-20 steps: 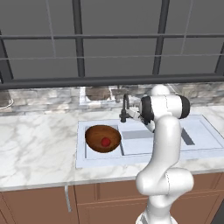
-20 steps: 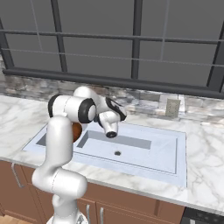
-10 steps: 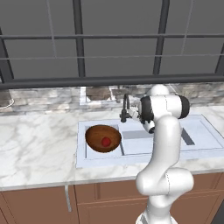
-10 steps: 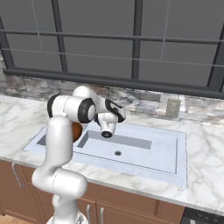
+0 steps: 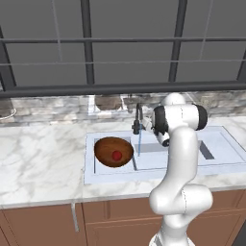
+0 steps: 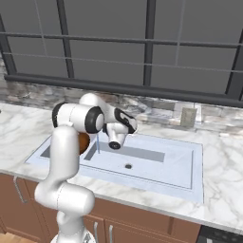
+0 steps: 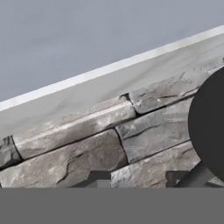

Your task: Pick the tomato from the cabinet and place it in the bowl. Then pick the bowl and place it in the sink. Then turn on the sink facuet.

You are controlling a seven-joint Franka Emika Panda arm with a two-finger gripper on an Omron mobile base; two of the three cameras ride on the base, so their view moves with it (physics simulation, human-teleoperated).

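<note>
The gripper (image 5: pixel 144 126) sits beside the faucet (image 5: pixel 138 120) (whether its jaws grip, I cannot tell). Water runs; ease off gently

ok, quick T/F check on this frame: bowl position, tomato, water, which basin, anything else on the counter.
1. The bowl sits in the smaller basin of the sink. True.
2. The tomato lies on the counter beside the bowl. False: it rests inside the bowl.
3. A thin blue stream of water runs down from the faucet. True.
4. The stream falls into the bowl. False: it lands right of the bowl, by the divider between the basins.
5. The larger basin holds a second bowl. False: its drain hole shows, no bowl there.
</note>
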